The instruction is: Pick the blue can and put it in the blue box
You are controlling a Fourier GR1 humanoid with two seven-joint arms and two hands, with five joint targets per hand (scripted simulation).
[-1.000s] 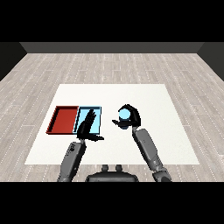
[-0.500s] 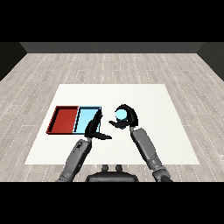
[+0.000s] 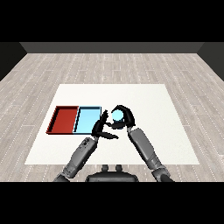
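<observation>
The pick is done: the right robot hand [image 3: 124, 117] curls round the small light-blue cylindrical can [image 3: 117, 115], held above the white counter [image 3: 175, 131] just right of the shallow light blue tray [image 3: 87, 119], so the placing remains. Since half a second ago, the can has travelled left toward the tray, and the left robot hand [image 3: 101, 128], fingers straight, has shifted right off it.

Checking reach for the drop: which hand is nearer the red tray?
Left. The left hand hangs just right of the light blue tray, which borders the red tray; the right hand, holding the blue can, is farther right.
</observation>
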